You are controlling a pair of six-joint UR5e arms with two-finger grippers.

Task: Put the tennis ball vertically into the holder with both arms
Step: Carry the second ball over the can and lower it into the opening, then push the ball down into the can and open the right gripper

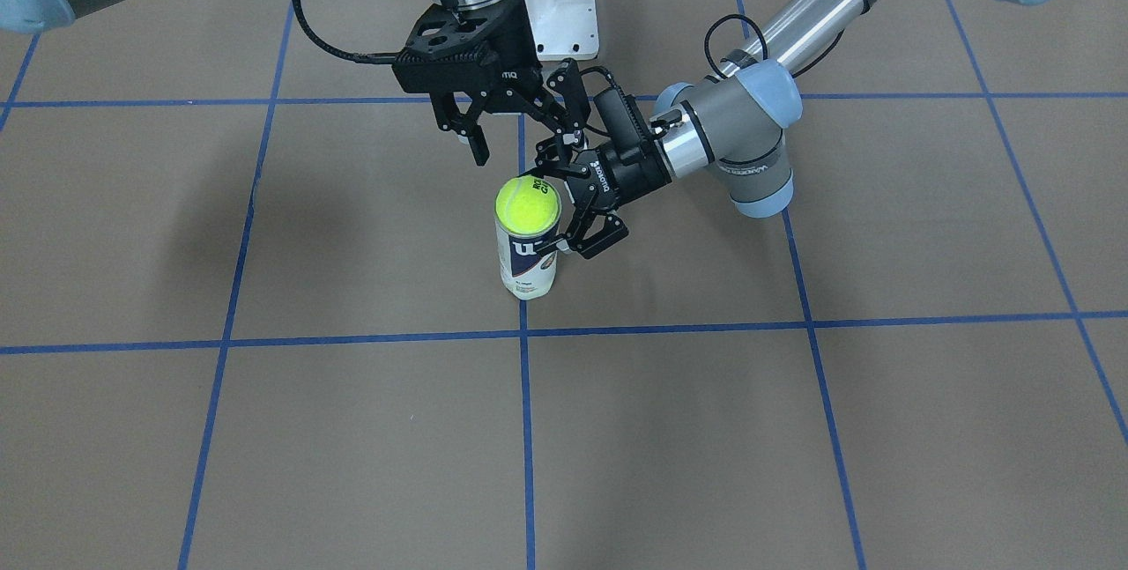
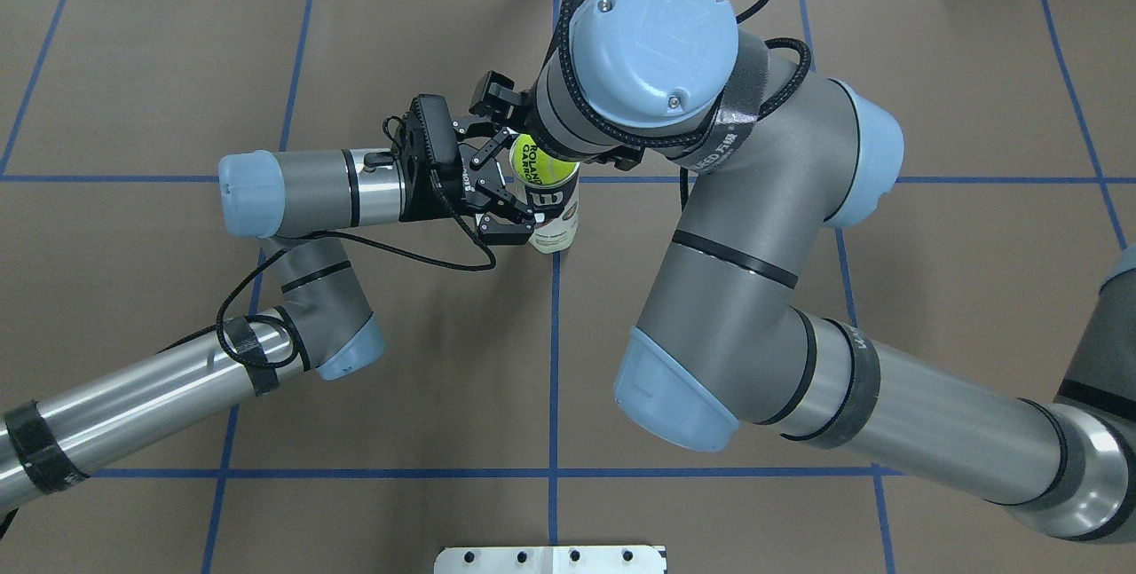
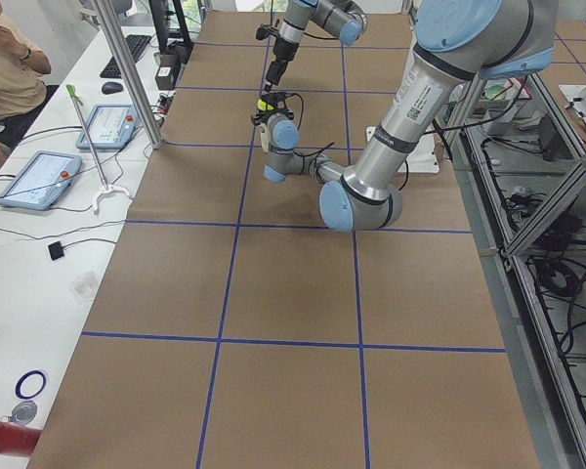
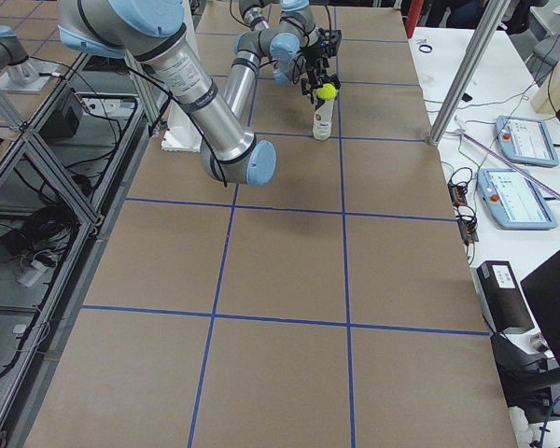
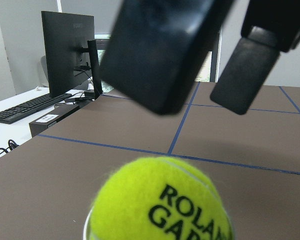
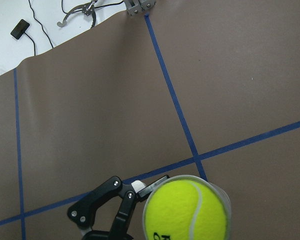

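Observation:
The holder (image 1: 527,269), a clear tube with a white and navy label, stands upright on the brown table near the middle. A yellow tennis ball (image 1: 527,203) sits in its mouth, its top above the rim. My left gripper (image 1: 553,210) comes in sideways and is open around the holder just below the rim; the overhead view shows it (image 2: 519,192) beside the ball (image 2: 543,168). My right gripper (image 1: 526,150) points down, open and empty, a little above the ball. The left wrist view shows its fingers (image 5: 155,55) apart above the ball (image 5: 162,205). The right wrist view looks down on the ball (image 6: 185,212).
The white pedestal base (image 1: 564,15) stands behind the right gripper. Blue tape lines (image 1: 525,429) grid the brown table. A white plate (image 2: 550,559) lies at the near edge. An operator (image 3: 5,59) and pendants sit at a side table.

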